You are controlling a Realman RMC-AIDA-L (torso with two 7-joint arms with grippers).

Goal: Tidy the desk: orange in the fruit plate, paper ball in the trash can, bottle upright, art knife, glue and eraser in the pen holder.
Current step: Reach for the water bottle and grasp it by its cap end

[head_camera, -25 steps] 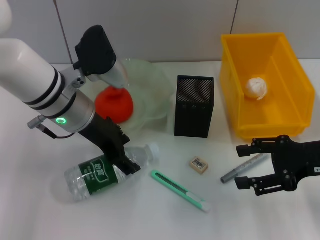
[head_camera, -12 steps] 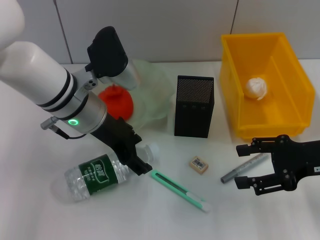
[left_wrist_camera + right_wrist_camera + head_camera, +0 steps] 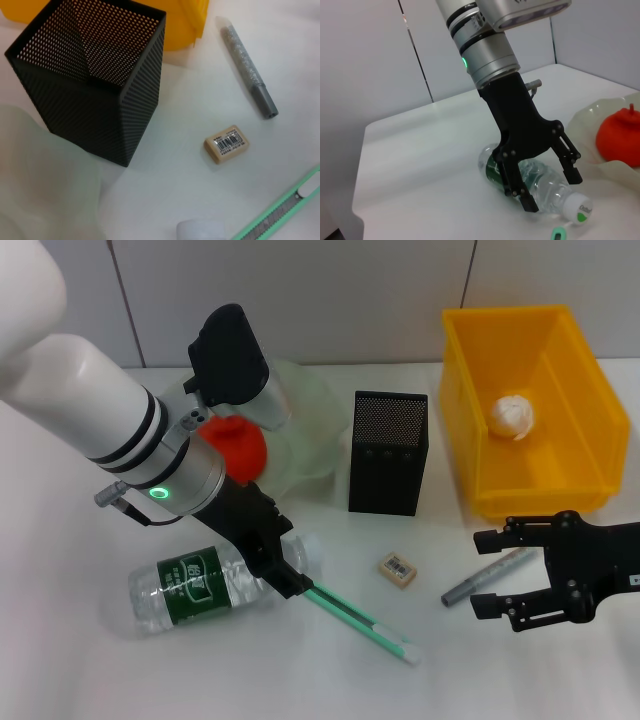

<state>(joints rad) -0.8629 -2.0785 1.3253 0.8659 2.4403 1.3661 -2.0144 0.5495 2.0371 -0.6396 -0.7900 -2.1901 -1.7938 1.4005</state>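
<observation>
Left gripper (image 3: 285, 575), jaws spread, has slid along the lying bottle (image 3: 205, 585) to its neck; you're set to clamp there and stand it.

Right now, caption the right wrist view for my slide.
Left gripper open over the lying bottle, orange on its plate behind.

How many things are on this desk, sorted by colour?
Green: 3 - plate, bottle, art knife
Orange: 1 - orange
Yellow: 1 - trash can
Black: 1 - pen holder
White: 1 - paper ball
Grey: 1 - glue
Tan: 1 - eraser
Total: 9
</observation>
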